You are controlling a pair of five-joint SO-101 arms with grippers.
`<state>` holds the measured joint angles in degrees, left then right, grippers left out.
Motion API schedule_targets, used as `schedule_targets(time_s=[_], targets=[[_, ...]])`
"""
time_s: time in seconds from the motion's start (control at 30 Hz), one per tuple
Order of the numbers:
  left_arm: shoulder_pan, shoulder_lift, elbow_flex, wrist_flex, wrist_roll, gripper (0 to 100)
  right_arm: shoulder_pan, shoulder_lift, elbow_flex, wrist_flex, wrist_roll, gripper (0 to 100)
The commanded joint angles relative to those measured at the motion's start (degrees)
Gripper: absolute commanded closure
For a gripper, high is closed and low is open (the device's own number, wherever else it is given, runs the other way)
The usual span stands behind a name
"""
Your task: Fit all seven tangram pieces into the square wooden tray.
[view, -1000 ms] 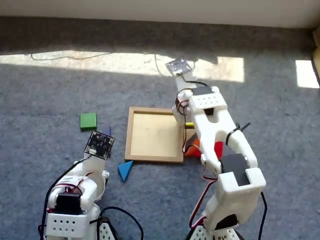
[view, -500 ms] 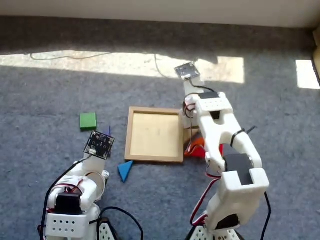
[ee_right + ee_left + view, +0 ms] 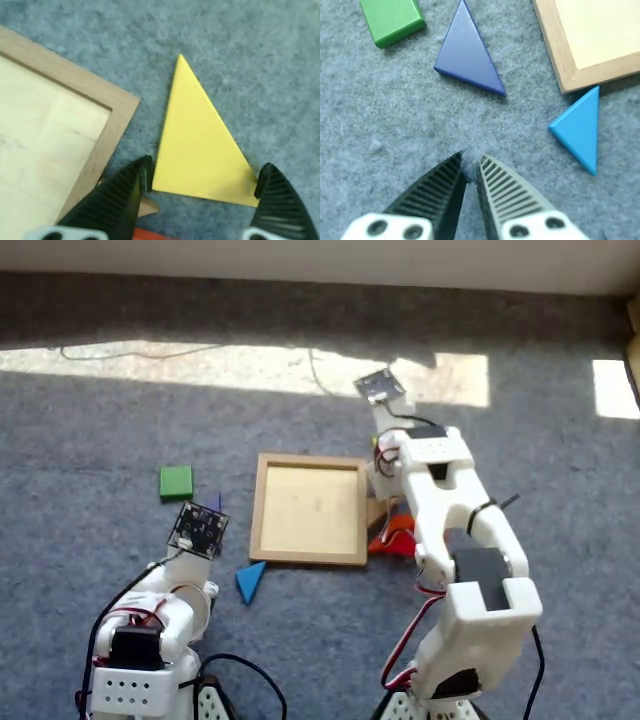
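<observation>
The square wooden tray (image 3: 262, 510) lies on the grey carpet, with nothing in it. My right gripper (image 3: 204, 182) is open just off the tray's right side. Its fingers straddle the wide end of a yellow triangle (image 3: 197, 135) that lies flat beside the tray frame (image 3: 75, 80). A red-orange piece (image 3: 397, 537) and a tan piece (image 3: 378, 510) lie under the right arm by the tray's right edge. My left gripper (image 3: 470, 162) is shut and low over bare carpet. Ahead of it lie a dark blue triangle (image 3: 468, 55), a light blue triangle (image 3: 580, 130) and a green square (image 3: 391, 17).
The green square (image 3: 176, 482) sits left of the tray and the light blue triangle (image 3: 250, 580) near its front left corner. The right arm (image 3: 450, 510) stretches along the tray's right side. A cable (image 3: 140, 352) runs across the sunlit strip at the back.
The right arm has swung away from over the tray's right edge, a little to the right. The left arm has kept still.
</observation>
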<state>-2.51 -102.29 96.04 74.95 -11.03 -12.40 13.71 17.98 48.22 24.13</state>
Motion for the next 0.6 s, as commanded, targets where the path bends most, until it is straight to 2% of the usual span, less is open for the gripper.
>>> schedule_targets(time_s=[0.0,0.07,0.23,0.43,0.57], targets=[[-0.7,-0.7,1.2,0.2,0.1,99,-0.9,-0.5,-0.2,-0.6,1.3,67.8],[-0.7,-0.7,1.2,0.2,0.1,99,-0.5,-0.5,0.0,-0.6,1.3,69.6],[-0.7,-0.7,1.2,0.2,0.1,99,1.4,-0.5,0.0,-0.4,1.5,82.3],[-0.7,-0.7,1.2,0.2,0.1,99,4.4,-0.6,-0.5,6.2,0.6,82.5],[-0.7,-0.7,1.2,0.2,0.1,99,5.1,-0.6,-0.5,6.4,-6.4,82.5]])
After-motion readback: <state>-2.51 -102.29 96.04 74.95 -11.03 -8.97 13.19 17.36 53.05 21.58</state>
